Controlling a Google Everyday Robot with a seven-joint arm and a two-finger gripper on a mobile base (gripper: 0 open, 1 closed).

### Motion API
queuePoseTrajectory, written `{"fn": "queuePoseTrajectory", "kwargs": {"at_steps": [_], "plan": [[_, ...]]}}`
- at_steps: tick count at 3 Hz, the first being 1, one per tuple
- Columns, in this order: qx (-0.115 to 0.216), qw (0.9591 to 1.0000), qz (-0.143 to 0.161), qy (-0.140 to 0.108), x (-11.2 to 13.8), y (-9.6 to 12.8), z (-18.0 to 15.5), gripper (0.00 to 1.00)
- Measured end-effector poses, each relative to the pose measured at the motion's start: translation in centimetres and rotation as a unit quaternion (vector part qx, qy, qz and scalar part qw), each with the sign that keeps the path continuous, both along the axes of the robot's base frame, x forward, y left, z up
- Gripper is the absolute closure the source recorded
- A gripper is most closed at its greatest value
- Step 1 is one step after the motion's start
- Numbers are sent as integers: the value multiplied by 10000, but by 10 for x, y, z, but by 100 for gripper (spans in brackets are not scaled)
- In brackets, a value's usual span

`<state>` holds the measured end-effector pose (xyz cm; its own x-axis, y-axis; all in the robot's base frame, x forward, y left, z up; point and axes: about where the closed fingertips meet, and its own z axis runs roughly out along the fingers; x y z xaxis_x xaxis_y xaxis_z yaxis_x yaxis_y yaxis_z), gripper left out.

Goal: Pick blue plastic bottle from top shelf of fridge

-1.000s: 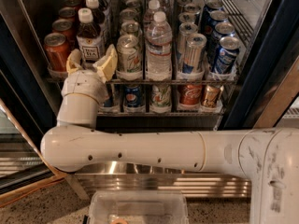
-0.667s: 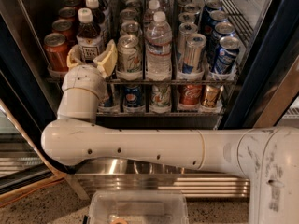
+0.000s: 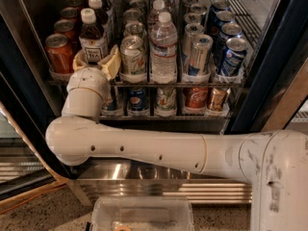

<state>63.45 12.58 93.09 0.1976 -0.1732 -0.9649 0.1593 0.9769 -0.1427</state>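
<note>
The blue plastic bottle (image 3: 93,36), brown tea with a white cap and a "TEA" label, stands at the front of the second lane from the left on the top shelf (image 3: 168,84) of the fridge (image 3: 269,71). My gripper (image 3: 95,61) is at the bottle's base, reaching in from below. Its cream fingers (image 3: 111,64) stand spread, one on each side of the bottle. The bottle still stands on the rack. The arm (image 3: 144,148) crosses the lower part of the view.
A red can (image 3: 60,54) stands left of the tea bottle, and a silver can (image 3: 132,57) and a clear water bottle (image 3: 163,47) to its right. Short soda cans (image 3: 166,100) fill the lower rack. A clear plastic bin (image 3: 144,213) sits on the floor below the steel base strip (image 3: 144,174).
The wrist has moved forward and slightly right toward the shelf. The fingers still stand on both sides of the tea bottle's base.
</note>
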Motion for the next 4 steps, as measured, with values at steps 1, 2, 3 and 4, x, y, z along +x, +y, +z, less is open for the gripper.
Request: {"fn": "queuePoseTrajectory", "kwargs": {"at_steps": [1,2,3,4], "plan": [[-11,10000,-74,57,5,-4,-2,45],[-11,10000,-74,57,5,-3,0,64],[-11,10000,-74,55,5,0,0,87],[8,9998,1,-211,-1,-7,11,100]]}}
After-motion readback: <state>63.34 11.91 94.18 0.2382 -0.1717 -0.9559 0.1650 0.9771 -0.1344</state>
